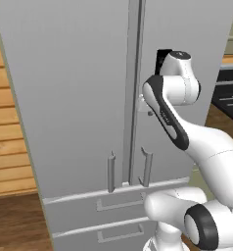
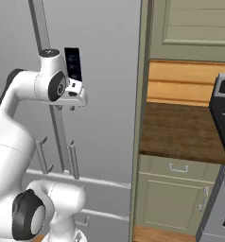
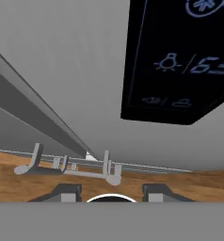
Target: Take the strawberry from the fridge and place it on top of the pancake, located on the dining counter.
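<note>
The fridge [image 1: 79, 98] [image 2: 100, 71] [image 3: 62, 70] stands right in front of me with both doors closed. Its two vertical bar handles [image 1: 111, 171] [image 2: 73, 158] flank the centre seam. My gripper [image 1: 145, 107] [image 2: 67, 107] [image 3: 111, 193] hangs high against the right door, just below the black display panel [image 2: 73, 64] [image 3: 180, 61]. It points down along the door, and its fingertips [image 3: 67, 192] stand apart with nothing between them. The strawberry is hidden behind the closed doors. The pancake and the dining counter are out of view.
Two drawers [image 1: 113, 201] run below the doors. A wood-panelled wall [image 1: 6, 122] adjoins the fridge on the left. To its right are a brown worktop [image 2: 180, 132] over green cabinets [image 2: 176, 189] and a dark stove [image 2: 223, 118].
</note>
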Available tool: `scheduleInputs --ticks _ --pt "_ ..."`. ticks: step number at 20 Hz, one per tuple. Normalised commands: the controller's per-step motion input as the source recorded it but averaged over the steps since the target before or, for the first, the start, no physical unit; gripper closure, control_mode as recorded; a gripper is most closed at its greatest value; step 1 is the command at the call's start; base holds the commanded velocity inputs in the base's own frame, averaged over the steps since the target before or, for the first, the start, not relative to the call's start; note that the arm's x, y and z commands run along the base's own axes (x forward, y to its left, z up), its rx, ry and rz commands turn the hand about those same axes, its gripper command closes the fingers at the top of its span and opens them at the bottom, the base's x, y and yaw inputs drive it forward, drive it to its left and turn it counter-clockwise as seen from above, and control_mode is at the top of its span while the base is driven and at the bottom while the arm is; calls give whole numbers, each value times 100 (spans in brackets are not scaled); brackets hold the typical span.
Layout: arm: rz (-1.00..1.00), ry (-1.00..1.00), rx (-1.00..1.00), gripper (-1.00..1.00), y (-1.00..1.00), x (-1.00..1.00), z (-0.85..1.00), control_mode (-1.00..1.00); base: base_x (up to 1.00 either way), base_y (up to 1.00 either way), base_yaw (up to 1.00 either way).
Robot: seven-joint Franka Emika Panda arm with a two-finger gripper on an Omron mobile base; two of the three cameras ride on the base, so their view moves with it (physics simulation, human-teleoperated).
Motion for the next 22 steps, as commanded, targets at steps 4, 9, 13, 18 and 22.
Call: scheduleInputs --ticks 4,9,13,18,22 --pt "0 0 0 -100 0 0 0 100 -36 3 0" --pt "0 0 0 -100 0 0 0 100 -77 29 0" --pt "0 0 0 -100 0 0 0 100 -8 42 0" --pt "0 0 0 -100 0 0 0 100 -6 43 0" --pt "0 0 0 -100 0 0 0 100 -1 38 0"
